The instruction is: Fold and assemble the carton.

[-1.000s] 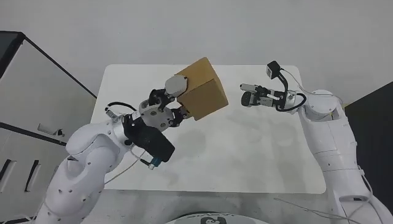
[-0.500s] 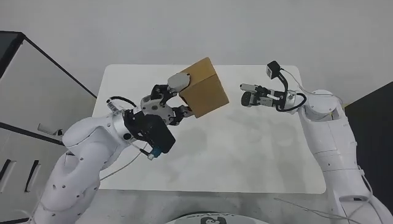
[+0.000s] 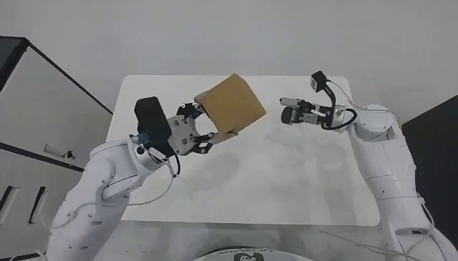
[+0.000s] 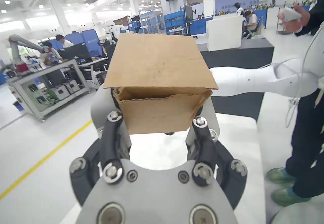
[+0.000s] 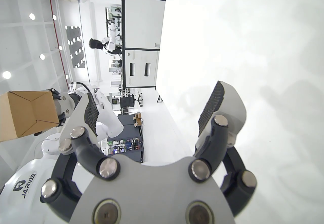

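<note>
1 carton (image 3: 230, 104) in left jaws, 1 table (image 3: 300, 182)

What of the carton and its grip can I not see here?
- Left wrist view: where the jaws of the left gripper meet the carton, hidden behind its torn flap.
- Top view: the carton's underside, hidden by its own upper panel.
- Right wrist view: part of the carton, cut off by the picture's edge.

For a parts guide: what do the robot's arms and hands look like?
Left arm and right arm: glossy white shells, thin cables. Left hand and right hand: silver-grey base, black bolted linkages, pale fingers; black ribbed pads on the right's.
</note>
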Tool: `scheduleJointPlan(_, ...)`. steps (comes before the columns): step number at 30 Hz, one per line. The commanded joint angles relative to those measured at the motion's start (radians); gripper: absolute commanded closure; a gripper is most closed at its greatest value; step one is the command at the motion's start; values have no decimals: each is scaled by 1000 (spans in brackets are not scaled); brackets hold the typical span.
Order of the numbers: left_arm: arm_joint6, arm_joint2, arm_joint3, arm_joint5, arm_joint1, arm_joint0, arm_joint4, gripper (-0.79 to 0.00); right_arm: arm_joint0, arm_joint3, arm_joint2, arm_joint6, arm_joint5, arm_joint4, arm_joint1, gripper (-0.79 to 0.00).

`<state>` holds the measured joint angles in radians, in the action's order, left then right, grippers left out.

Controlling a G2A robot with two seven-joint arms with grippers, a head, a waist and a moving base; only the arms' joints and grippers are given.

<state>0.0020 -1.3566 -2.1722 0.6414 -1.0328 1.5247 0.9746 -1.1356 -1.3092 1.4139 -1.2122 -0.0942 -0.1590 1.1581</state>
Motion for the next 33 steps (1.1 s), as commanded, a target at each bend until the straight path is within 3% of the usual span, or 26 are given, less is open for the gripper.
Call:
scheduleJointPlan(1,-18,0,-2,-11,-1,-2,-57,0,0,0,0,0,0,0,0,-785)
scheduleJointPlan(7,-16,6,3,-19,-2,4,-79,0,0,0,0,0,0,0,0,-785)
scheduleJointPlan(11,-51,41,20,-29,-5,30,-300,0,0,0,0,0,0,0,0,-785)
scheduleJointPlan(22,-309,90,45,-92,0,32,-976,0,0,0,0,0,0,0,0,-785)
scheduleJointPlan(33,-340,97,46,-138,-1,36,-1040,0,0,0,0,0,0,0,0,-785)
